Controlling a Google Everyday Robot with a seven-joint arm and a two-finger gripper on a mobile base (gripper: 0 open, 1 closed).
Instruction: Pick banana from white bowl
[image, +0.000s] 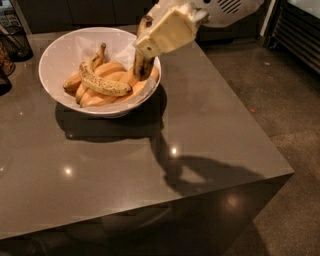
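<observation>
The white bowl (65, 50) stands at the back left of the dark table and holds several bananas. A curved, densely freckled banana (102, 86) lies on top of smooth orange-yellow ones (112, 70). My gripper (146, 51), under its cream housing, is over the bowl's right rim. It is shut on the slim speckled banana (141, 67). That banana stands nearly upright, its dark tip poking above the housing and its lower end just over the fruit in the bowl.
The brown table (125, 165) has its right edge and front corner to the right of the bowl. A black wire basket (14, 39) stands at the back left. Bare floor (280, 100) lies to the right, with a dark cabinet behind it.
</observation>
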